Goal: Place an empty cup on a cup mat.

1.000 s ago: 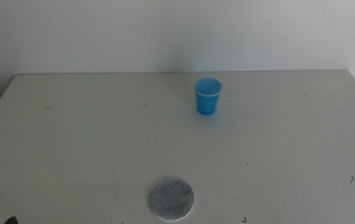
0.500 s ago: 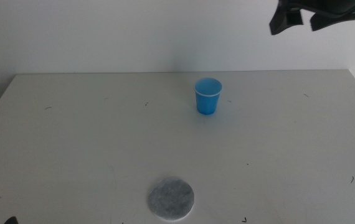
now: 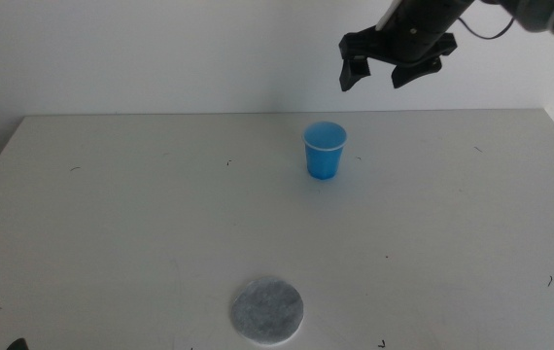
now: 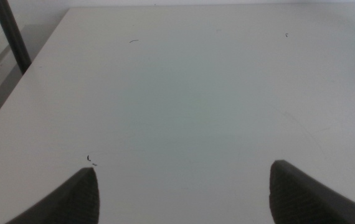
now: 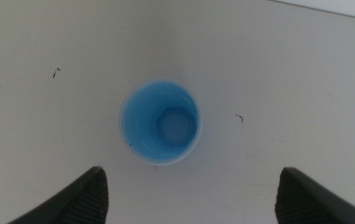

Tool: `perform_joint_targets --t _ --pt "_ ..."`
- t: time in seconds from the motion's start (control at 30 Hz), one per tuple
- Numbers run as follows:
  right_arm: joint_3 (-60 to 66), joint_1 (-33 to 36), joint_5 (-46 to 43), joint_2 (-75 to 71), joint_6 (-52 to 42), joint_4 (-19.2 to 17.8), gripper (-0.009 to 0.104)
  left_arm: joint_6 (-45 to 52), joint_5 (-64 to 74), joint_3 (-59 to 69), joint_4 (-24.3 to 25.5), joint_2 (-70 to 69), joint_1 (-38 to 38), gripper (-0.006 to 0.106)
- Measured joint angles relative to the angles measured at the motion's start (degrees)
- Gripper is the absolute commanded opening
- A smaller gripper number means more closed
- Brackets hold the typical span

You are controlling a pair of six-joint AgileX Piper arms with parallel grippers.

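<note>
The blue cup (image 3: 324,150) stands upright on the white table (image 3: 112,224), right of centre toward the back. The right wrist view looks straight down into the cup (image 5: 159,122), which is empty. My right gripper (image 3: 386,71) hangs open in the air above the cup and a little to its right, apart from it; in its wrist view the gripper (image 5: 190,196) has its jaws wide apart. The grey round cup mat (image 3: 267,310) lies flat near the table's front edge. My left gripper (image 4: 184,193) is open over bare table, out of the middle view.
The table's back edge meets a white wall just behind the cup. A dark upright post (image 4: 10,34) stands beyond the table's edge in the left wrist view. Small dark marks dot the tabletop.
My right arm has come in from the upper right and moved left and down to above the cup. The cup and the mat have not moved.
</note>
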Motion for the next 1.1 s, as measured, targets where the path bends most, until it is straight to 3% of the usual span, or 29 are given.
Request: perform_joint_targets --t 0.23,0.7,0.9,1.0,1.1 --pt "-7.79 1.35 1.11 9.58 10.8 -2.79 0.071 0.0 0.0 0.0 0.0 0.0 0.0 0.105" --pt "-8.62 3.52 -4.13 18.02 13.11 -4.42 0.043 0.0 0.0 0.0 0.0 0.0 0.0 0.105" --pt "-8.62 3.72 -5.69 20.39 13.16 -5.46 0.022 0.0 0.0 0.0 0.0 0.0 0.0 0.105" --pt "-8.62 3.72 -6.02 20.68 13.16 -5.97 0.0 0.0 0.0 0.0 0.0 0.0 0.0 0.105" --pt "-8.62 3.72 -6.27 20.62 13.16 -6.05 -0.001 0.0 0.0 0.0 0.0 0.0 0.0 0.105"
